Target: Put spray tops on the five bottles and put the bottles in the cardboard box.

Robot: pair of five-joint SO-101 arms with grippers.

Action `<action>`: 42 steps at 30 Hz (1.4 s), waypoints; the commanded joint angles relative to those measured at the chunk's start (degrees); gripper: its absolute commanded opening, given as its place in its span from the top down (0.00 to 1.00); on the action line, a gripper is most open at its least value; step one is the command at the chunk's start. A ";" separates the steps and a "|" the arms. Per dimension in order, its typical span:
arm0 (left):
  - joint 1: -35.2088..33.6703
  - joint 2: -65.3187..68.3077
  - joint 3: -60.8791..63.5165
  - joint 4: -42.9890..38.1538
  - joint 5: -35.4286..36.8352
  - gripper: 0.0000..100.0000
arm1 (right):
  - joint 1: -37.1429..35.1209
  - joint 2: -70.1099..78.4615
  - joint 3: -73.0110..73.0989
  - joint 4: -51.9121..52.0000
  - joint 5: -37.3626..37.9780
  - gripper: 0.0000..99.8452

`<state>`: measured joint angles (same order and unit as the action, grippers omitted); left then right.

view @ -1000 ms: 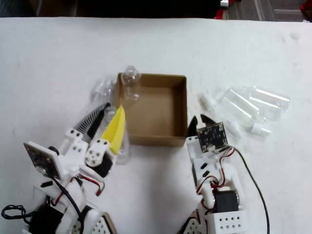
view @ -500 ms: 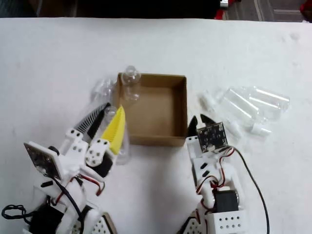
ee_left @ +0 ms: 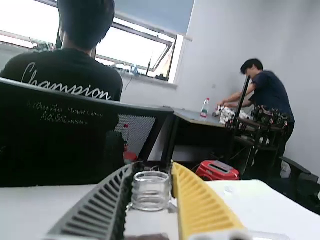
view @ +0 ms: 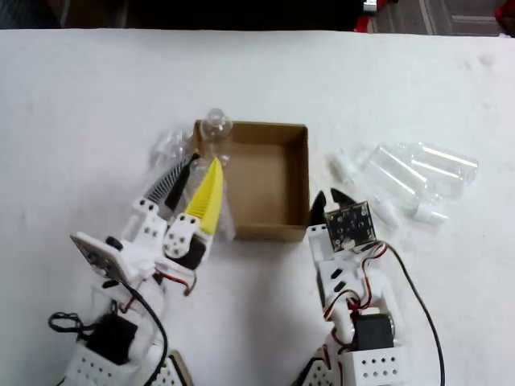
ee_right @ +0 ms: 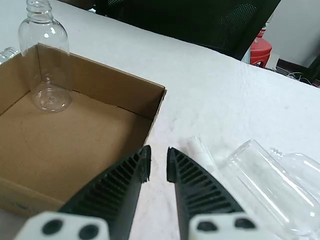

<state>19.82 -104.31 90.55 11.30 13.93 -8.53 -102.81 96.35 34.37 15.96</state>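
Your left gripper has its jaws clamped on a clear, uncapped bottle, whose threaded neck shows between them. It sits at the near-left corner of the cardboard box. From above its see-through body is hard to make out, so you can't tell if it's over the rim. Your right gripper has its jaws barely parted around nothing. Inside the box, one open-necked bottle stands upright in the far-left corner. Right of the box, more clear bottles lie on the bench beside small white spray tops.
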 commanded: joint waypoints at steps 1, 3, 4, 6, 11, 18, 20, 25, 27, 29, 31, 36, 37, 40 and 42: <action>0.66 -0.22 5.27 -13.63 0.18 0.98 | -0.31 0.22 0.53 -0.13 0.62 0.96; 0.75 0.22 6.51 -16.70 0.18 0.98 | -0.31 0.22 0.53 -0.13 0.62 0.96; 0.84 0.66 6.33 -16.53 0.18 0.98 | -0.31 0.22 0.53 -0.13 0.62 0.96; 0.84 1.80 6.51 -17.49 -0.18 0.98 | -0.40 0.22 0.53 -0.13 0.62 0.96; -0.04 7.34 6.33 -23.91 -9.14 0.98 | -0.57 0.22 0.53 0.13 0.62 0.96; -0.22 25.54 -4.57 -31.21 -9.85 0.98 | -0.57 0.22 0.53 0.22 0.62 0.96; -0.04 33.36 -11.25 -31.03 -5.45 0.98 | -0.57 0.22 0.53 0.22 0.62 0.96; 0.31 52.88 -22.95 -34.20 -2.29 0.98 | -0.57 0.22 0.53 0.22 0.62 0.96; 0.31 60.00 -24.18 -40.88 -2.37 0.98 | -0.48 0.22 0.53 0.22 0.62 0.96; 0.48 67.30 -25.32 -47.65 -2.37 0.98 | -0.31 0.22 0.53 0.22 0.62 0.96; 1.45 75.03 -27.60 -51.69 -2.55 0.98 | -0.22 0.22 0.53 0.04 0.62 0.96; 3.30 93.32 -34.64 -61.45 -5.19 0.98 | 0.75 0.13 0.53 -0.22 0.62 0.96; 3.38 96.48 -35.87 -64.09 -5.19 0.98 | 1.01 0.13 0.53 -0.22 0.62 0.96; 2.95 104.22 -39.21 -68.84 -5.27 0.98 | 0.84 0.13 0.53 -0.22 0.62 0.96; 2.77 108.44 -40.62 -69.27 -7.30 0.98 | 0.75 0.04 0.53 -0.22 0.62 0.96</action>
<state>22.29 -0.40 54.59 -54.73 8.92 -8.35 -102.81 96.35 34.37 15.96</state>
